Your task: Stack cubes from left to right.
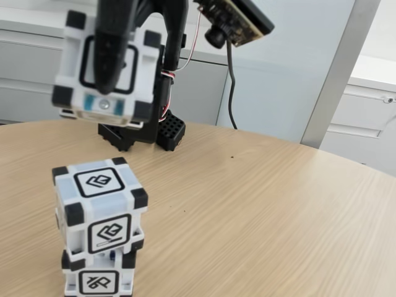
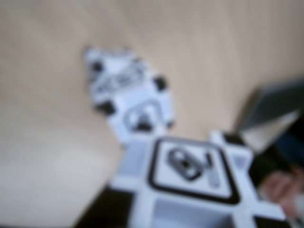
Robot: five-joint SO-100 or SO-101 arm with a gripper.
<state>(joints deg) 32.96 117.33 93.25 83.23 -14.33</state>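
Two cubes [image 1: 101, 213] already stacked on the tabletop [image 1: 260, 204], third cube [image 1: 108, 68] clamped in the tool [image 1: 111, 93] high above them — best lowered straight, faces squared to the top one, released only once seated flat.

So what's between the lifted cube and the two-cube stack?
Nothing: in the fixed view, bare table and air separate the held cube from the stack.
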